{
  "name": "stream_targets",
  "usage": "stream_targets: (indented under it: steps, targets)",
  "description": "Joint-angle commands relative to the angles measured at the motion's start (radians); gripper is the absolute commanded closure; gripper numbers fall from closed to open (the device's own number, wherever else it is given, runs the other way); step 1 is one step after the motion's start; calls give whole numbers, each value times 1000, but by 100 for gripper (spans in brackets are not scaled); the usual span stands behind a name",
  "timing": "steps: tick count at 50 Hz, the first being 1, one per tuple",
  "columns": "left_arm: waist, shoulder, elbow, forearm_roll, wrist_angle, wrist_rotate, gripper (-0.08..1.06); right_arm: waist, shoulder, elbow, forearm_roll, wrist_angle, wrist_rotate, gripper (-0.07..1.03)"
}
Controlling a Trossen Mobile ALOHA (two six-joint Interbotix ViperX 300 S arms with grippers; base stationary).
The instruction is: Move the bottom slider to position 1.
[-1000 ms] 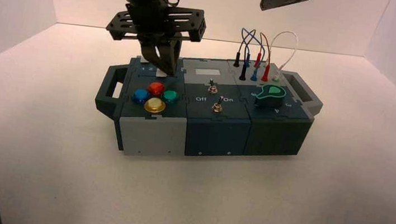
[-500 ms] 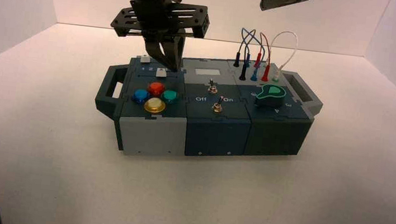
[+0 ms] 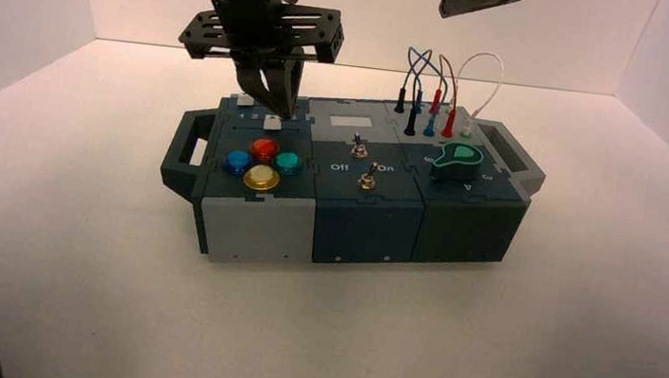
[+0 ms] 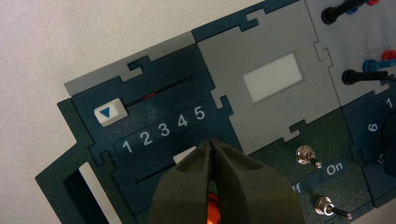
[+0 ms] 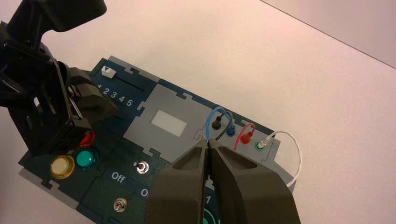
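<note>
Left wrist view — the left tool (image 4: 212,145), pinched shut and empty, hovers at the bottom slider (image 4: 185,156), lower centre; its small stiff knob probably wants a sideways nudge toward position 1 (image 4: 126,146).

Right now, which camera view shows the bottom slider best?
The high view: the bottom slider shows whole, just below the left gripper. In the left wrist view its closed fingers cover most of it. In the right wrist view the left arm hides it.

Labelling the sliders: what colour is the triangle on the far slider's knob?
Blue, on the white far slider knob; the left wrist view shows it best.
</note>
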Motion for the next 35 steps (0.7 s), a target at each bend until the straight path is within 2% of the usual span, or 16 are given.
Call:
stream_targets:
  steps: [1, 18, 35]
  targets:
    - [3, -14, -12, 3, 0, 3, 100, 6, -6, -25, 3, -6, -2, 98]
    - [6, -5, -11, 5, 15, 18, 100, 6, -6, -25, 3, -6, -2, 98]
    - [15, -5, -5, 6, 17, 20, 100, 6, -5, -25, 5, -5, 0, 98]
